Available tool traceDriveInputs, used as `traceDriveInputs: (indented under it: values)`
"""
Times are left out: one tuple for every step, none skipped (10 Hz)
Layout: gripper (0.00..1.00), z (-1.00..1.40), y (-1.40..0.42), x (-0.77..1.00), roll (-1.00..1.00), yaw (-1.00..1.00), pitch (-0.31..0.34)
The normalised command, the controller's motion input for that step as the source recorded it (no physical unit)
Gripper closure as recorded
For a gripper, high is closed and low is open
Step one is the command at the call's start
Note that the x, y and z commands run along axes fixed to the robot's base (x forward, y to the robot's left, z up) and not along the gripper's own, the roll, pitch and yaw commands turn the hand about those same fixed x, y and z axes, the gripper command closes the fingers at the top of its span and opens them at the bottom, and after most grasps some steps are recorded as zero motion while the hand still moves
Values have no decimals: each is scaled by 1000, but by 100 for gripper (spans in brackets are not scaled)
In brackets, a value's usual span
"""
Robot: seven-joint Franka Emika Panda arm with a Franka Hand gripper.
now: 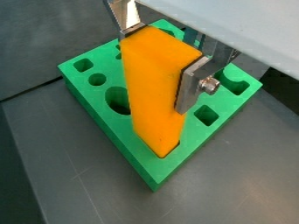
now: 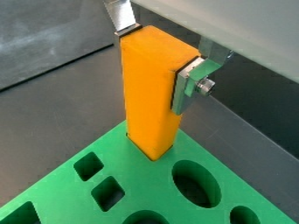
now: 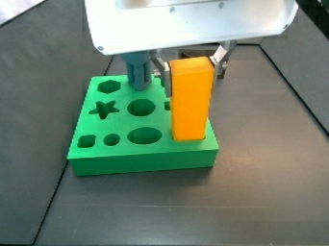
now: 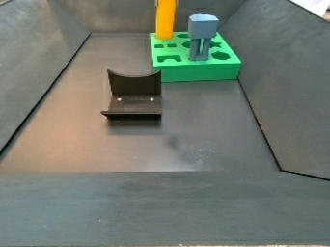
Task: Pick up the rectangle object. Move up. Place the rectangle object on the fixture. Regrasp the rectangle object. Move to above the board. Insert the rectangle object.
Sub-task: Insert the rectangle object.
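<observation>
My gripper is shut on the rectangle object, an upright orange-yellow block held near its top between the silver fingers. Both wrist views show this grip. The block stands upright over the right side of the green board, with its lower end in a hole in the board. The board also shows in a side view, with the block at its far left. The fixture stands apart on the floor.
A blue pentagon-topped peg stands upright in the board, across the board from the block; in a side view my gripper partly hides it. Sloped dark walls enclose the floor on both sides.
</observation>
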Motion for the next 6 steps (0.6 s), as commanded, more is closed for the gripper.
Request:
traceDriveInputs:
  values:
    - [100,-411,-17,600,246,-114,331]
    - [100,-474,-77,571,166,-157,329]
    - [100,-669,-17,571,100,-157,250]
    - [100,0,-183,0,153,0,26]
    - [100,0,-66,0,59,0,0]
    - [100,0,0,0,0,0,0]
